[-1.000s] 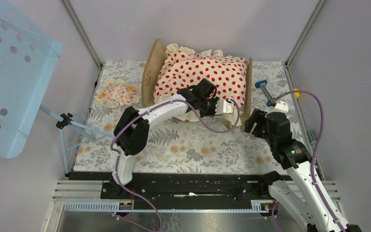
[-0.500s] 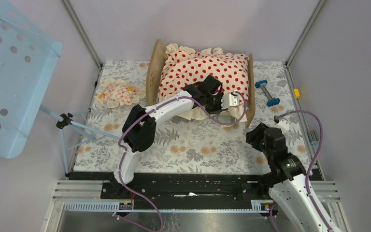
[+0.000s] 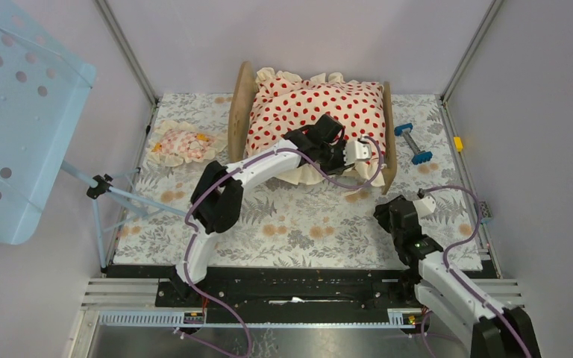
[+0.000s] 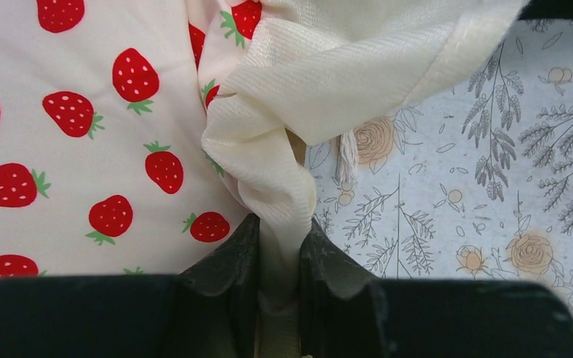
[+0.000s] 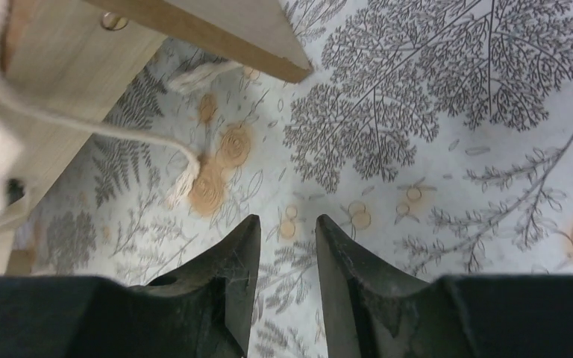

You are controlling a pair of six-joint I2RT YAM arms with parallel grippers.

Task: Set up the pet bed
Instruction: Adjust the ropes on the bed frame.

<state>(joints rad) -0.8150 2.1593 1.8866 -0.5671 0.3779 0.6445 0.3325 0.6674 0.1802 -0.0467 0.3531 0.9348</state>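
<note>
Floral cloth point(image 3: 298, 224), printed with grey ferns and tan blossoms, covered the table between pale lilac walls, and a perforated blue panel point(image 3: 15, 112) on a thin stand leaned in from the left. At the back of the table sat the pet bed point(image 3: 237, 112), a light-wood frame with a rounded headboard on the left and a low footboard on the right. Its top lay under a puffy cream blanket point(image 3: 317, 112) with red strawberries and a ruffled edge. A small pink pillow point(image 3: 183, 144) lay on the cloth left of the headboard. A blue dumbbell toy point(image 3: 412, 143) and a little yellow piece point(image 3: 458, 142) lay to the right of the footboard. The left arm reached across the bed's near side, where the left gripper point(image 4: 278, 239) was closed tight on a fold of the blanket's coarse-woven ruffle. The right gripper point(image 5: 287, 231) hung low over the cloth near the footboard's corner, its dark, pointed fingers a narrow gap apart with nothing between them. A cream tasselled cord point(image 5: 186, 171) trailed over the cloth just ahead of it.
</note>
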